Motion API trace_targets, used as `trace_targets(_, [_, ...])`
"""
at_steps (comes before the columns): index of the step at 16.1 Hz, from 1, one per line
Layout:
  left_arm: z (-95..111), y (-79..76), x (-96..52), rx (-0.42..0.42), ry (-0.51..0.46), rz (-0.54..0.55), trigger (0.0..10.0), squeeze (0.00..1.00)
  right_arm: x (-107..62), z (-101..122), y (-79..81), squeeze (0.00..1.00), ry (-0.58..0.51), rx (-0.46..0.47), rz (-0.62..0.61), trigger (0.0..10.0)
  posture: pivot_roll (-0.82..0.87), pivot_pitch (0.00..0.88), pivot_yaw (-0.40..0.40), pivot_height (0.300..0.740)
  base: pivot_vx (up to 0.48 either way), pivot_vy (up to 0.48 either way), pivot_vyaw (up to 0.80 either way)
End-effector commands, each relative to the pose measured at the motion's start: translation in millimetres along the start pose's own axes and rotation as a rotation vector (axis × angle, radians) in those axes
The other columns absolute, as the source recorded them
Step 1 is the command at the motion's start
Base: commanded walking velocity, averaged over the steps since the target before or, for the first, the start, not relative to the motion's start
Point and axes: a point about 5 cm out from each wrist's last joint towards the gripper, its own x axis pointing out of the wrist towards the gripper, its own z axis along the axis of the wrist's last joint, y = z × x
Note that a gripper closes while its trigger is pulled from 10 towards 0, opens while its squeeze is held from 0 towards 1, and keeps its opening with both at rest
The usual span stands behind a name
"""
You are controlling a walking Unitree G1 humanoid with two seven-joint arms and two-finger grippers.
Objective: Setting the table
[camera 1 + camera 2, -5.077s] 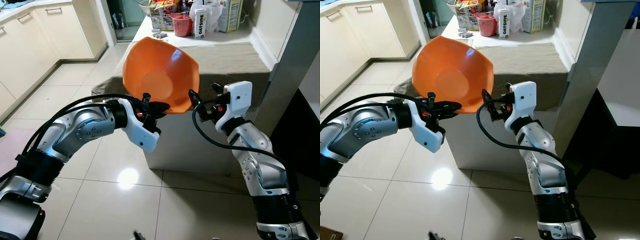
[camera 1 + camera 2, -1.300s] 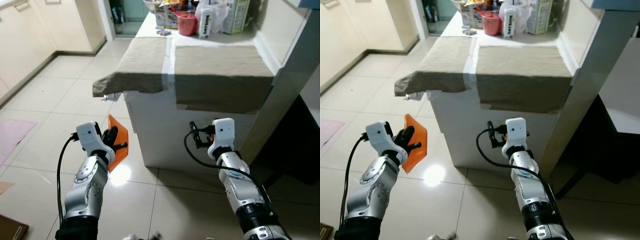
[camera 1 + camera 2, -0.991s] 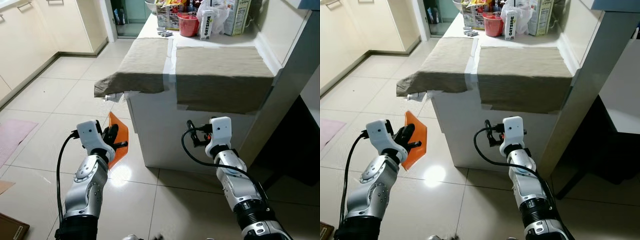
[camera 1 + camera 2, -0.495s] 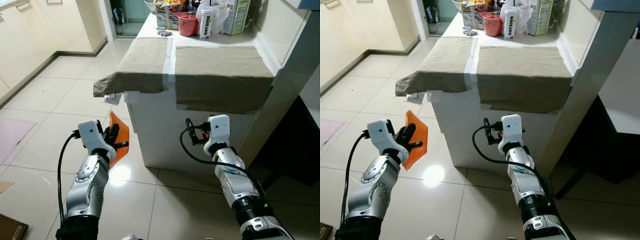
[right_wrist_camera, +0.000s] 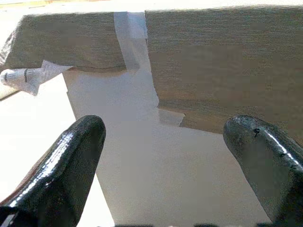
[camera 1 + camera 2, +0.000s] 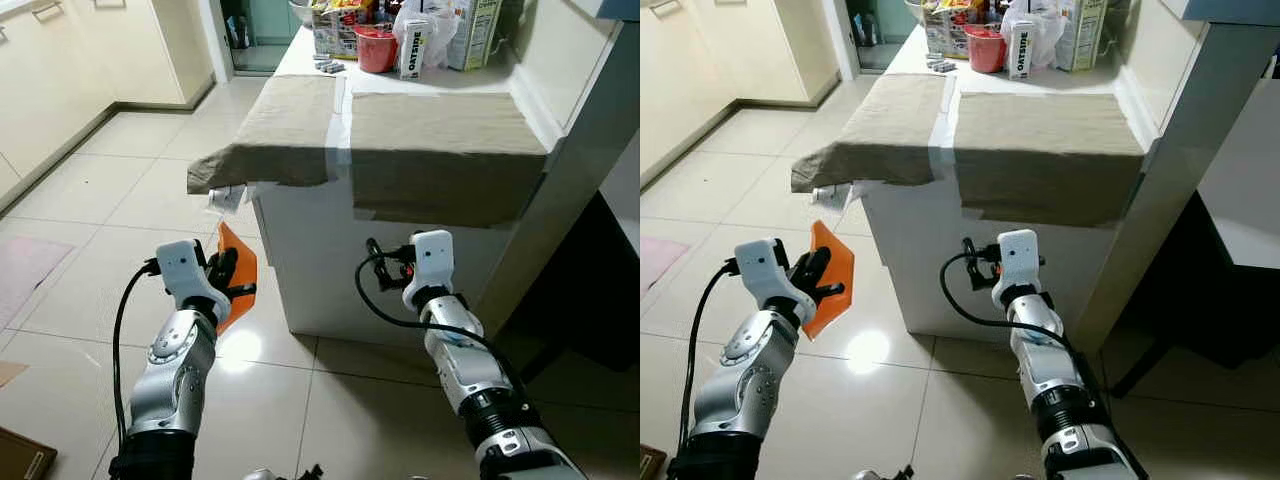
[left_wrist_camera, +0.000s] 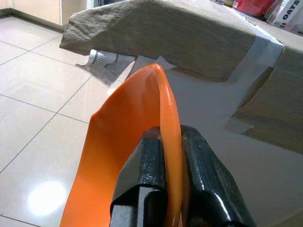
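Surface [image 6: 440, 130] w/ taped grey cloth sat at 12 o'clock, above both arms. Lift bowl over its edge, then level it before letting go. Orange bowl [image 6: 238, 276], thin-walled, glossy, edge-on, hung low at 9 o'clock, rim pinched in left gripper [image 7: 170, 156] jaws. Right gripper [image 5: 165, 156] jaws spread, empty.

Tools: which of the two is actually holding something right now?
The left tool: its fingers are clamped on the rim of the orange bowl, held low beside the table. The right tool is open, fingers spread, nothing between them.
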Motion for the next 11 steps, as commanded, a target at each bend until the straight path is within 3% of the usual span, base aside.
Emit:
trace_targets(1, [7.2, -2.9, 1.4, 0.035, -0.035, -0.026, 0.0, 0.00, 2.8, 3.6, 2.6, 0.00, -0.014, -0.016, 0.016, 10.0, -0.08, 0.000, 0.080, 0.736, 0.000, 0.000, 0.00])
trace_targets(11, [5.3, -5.6, 1.9, 0.048, -0.035, -0.054, 0.0, 0.00, 5.9, 4.3, 4.2, 0.00, -0.013, -0.037, 0.036, 10.0, -0.08, 0.000, 0.073, 0.736, 0.000, 0.000, 0.00])
